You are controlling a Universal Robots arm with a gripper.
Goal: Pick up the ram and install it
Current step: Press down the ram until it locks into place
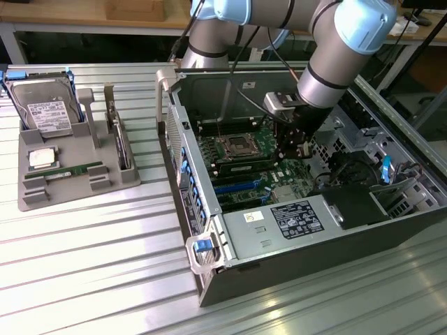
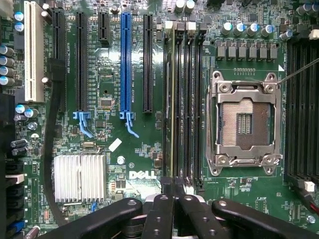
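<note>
The gripper [image 2: 174, 199] stood closed above the RAM stick [image 2: 172, 99]; the stick sat edge-on in its motherboard slot [image 2: 168, 149]; installation looked nearly finished.

An open computer case [image 1: 300, 230] lies on the table [image 1: 91, 265] at the centre and right of the exterior view. Its motherboard [image 1: 244, 167] sits inside, with the processor socket [image 1: 234, 145] near its middle. The gripper [image 1: 297, 150] hangs inside the case, just right of the socket. At the upper left a tray [image 1: 63, 183] holds a hard drive [image 1: 47, 112] at its far end, and nearer the camera a processor chip [image 1: 42, 158] and the ram [image 1: 73, 170] standing on its edge.
</note>
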